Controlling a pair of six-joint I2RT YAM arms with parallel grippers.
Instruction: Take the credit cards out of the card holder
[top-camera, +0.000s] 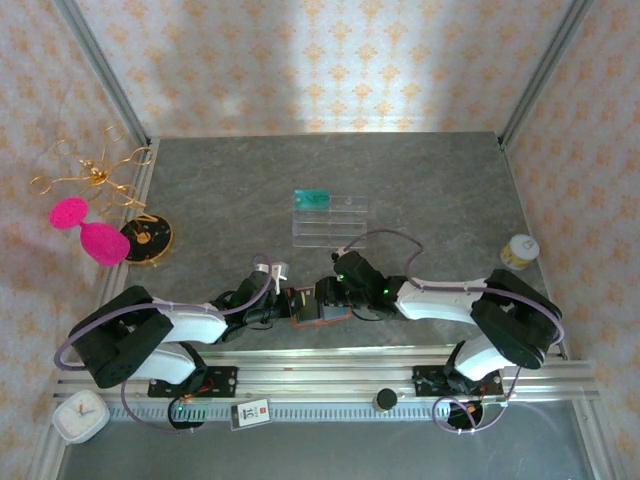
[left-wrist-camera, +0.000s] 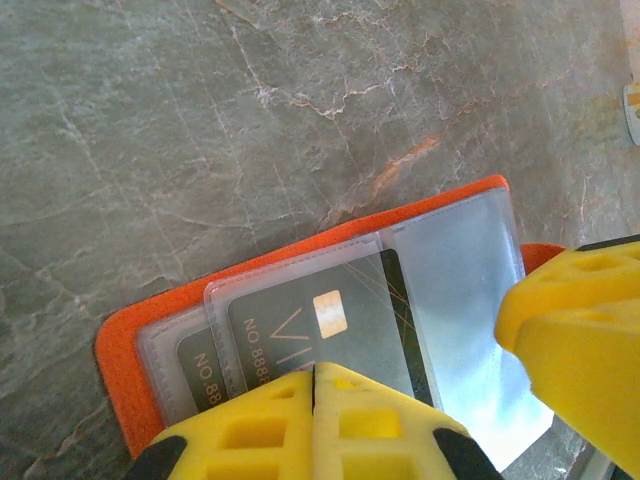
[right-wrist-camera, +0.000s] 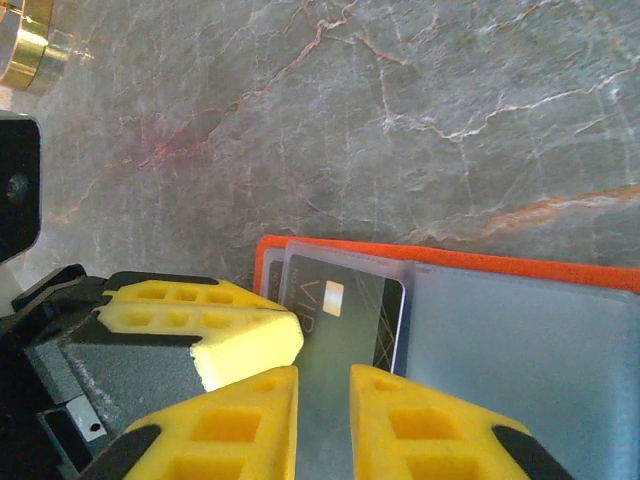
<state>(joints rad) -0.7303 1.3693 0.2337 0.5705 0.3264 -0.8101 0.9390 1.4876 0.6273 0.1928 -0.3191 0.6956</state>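
The orange-red card holder (top-camera: 320, 318) lies open near the table's front edge, between both grippers. Its clear sleeves (left-wrist-camera: 460, 270) hold a dark credit card (left-wrist-camera: 340, 320) with a pale chip, and a second dark card (left-wrist-camera: 200, 370) sits behind it. My left gripper (left-wrist-camera: 315, 385) is shut, its tips over the front dark card; whether they pinch a sleeve is hidden. My right gripper (right-wrist-camera: 323, 400) stands slightly open over the front dark card (right-wrist-camera: 350, 310), which shows in the gap. A teal-green card (top-camera: 312, 198) lies in the clear rack.
The clear acrylic slotted rack (top-camera: 330, 215) stands mid-table. A black-and-gold disc (top-camera: 148, 238), pink pieces (top-camera: 85, 230) and a gold wire stand (top-camera: 95, 175) are at the left. A small pale-lidded jar (top-camera: 519, 250) is at the right. A white clock (top-camera: 80, 415) sits by the front rail.
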